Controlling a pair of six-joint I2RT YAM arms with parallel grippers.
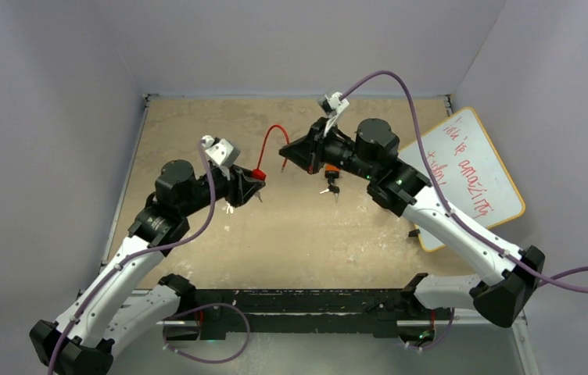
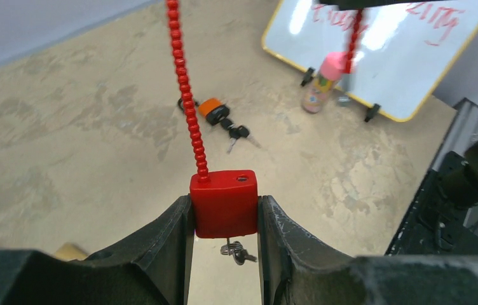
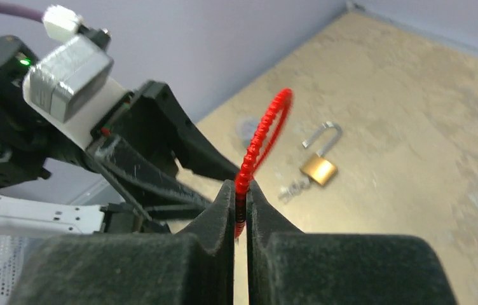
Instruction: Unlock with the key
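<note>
Mottled beige counter (image 1: 197,133) is carrying the clutter. Yellow-framed whiteboard (image 1: 471,176) is sitting angled at the right side, red handwriting showing on it. Pink-capped bottle (image 2: 321,84) is standing just beside its edge. Brass padlock (image 3: 318,168) is lying flat, shackle swung open. Orange-and-black piece (image 2: 213,111) is lying mid-counter, apart from the whiteboard.

The only writing in view is red handwriting (image 1: 475,191) in a few lines on the whiteboard (image 1: 485,141) at the right edge of the worktop. It is too small and tilted to read with certainty. The pink-capped bottle (image 2: 320,89) by the board carries a printed label, blurred beyond reading.
</note>
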